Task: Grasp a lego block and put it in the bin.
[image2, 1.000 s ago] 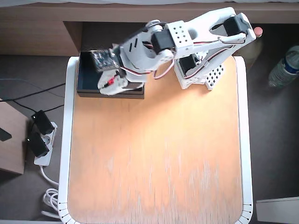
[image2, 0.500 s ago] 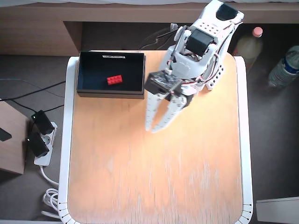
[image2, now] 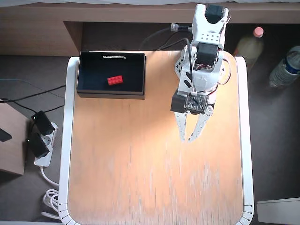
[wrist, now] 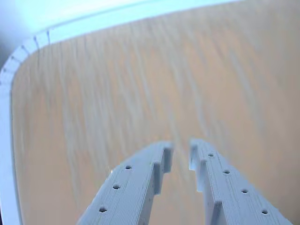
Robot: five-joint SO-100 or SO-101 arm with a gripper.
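In the wrist view the empty gripper (wrist: 180,157) holds its two fingers slightly parted above the bare wooden table (wrist: 117,93), and in the overhead view the red lego block (image2: 115,80) lies inside the black bin (image2: 89,89), well apart from the gripper.

**No readable text from my station**

I can make out no words, brands or numbers in either view. In the overhead view, the bin (image2: 111,75) at about ten o'clock on the table (image2: 154,183) carries a thin white label strip (image2: 114,56) on its far rim; dark specks run along it, but they are too small for me to read. The bottle (image2: 284,68) at two o'clock, off the table, has a blue band that shows no legible lettering. The wrist view gives me only blurred wood grain and the plain, unmarked fingers (wrist: 129,187); nothing printed there.
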